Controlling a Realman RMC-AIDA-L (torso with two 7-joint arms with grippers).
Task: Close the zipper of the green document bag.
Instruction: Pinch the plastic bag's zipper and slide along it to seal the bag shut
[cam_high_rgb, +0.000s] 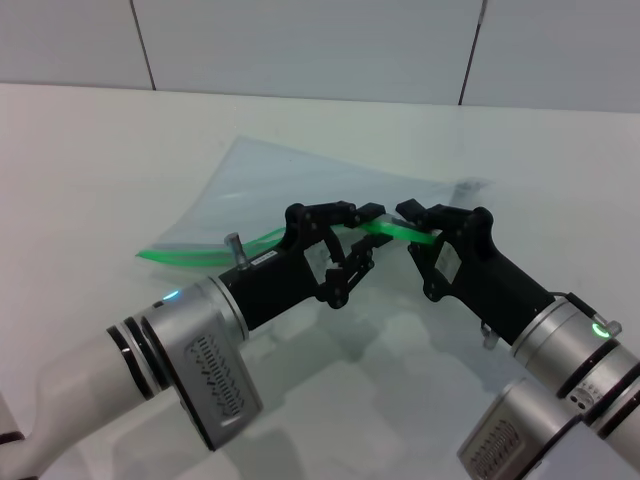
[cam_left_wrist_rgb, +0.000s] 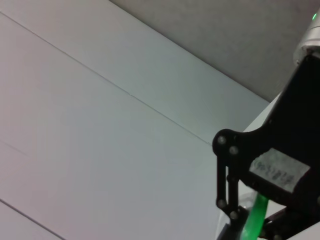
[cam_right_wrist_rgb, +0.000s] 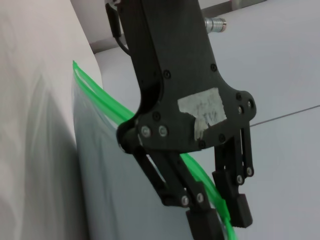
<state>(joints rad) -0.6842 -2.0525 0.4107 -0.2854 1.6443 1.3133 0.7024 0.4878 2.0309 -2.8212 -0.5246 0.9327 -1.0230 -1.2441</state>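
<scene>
The green document bag (cam_high_rgb: 270, 185) is a translucent pale pouch; its far side rests on the white table and its near edge is raised. The bright green zipper (cam_high_rgb: 190, 257) runs along that near edge and arches up to both grippers. My left gripper (cam_high_rgb: 368, 232) is part open around the zipper partway along. In the right wrist view its fingers (cam_right_wrist_rgb: 205, 222) stand apart on either side of the green zipper (cam_right_wrist_rgb: 100, 97) at the bag's (cam_right_wrist_rgb: 115, 190) edge. My right gripper (cam_high_rgb: 413, 230) is shut on the bag's end just beyond, nearly tip to tip with the left. The slider is hidden by the fingers.
The white table (cam_high_rgb: 90, 160) spreads around the bag, with a pale panelled wall (cam_high_rgb: 300, 40) behind it. Both arms reach in from the near edge and meet at the middle.
</scene>
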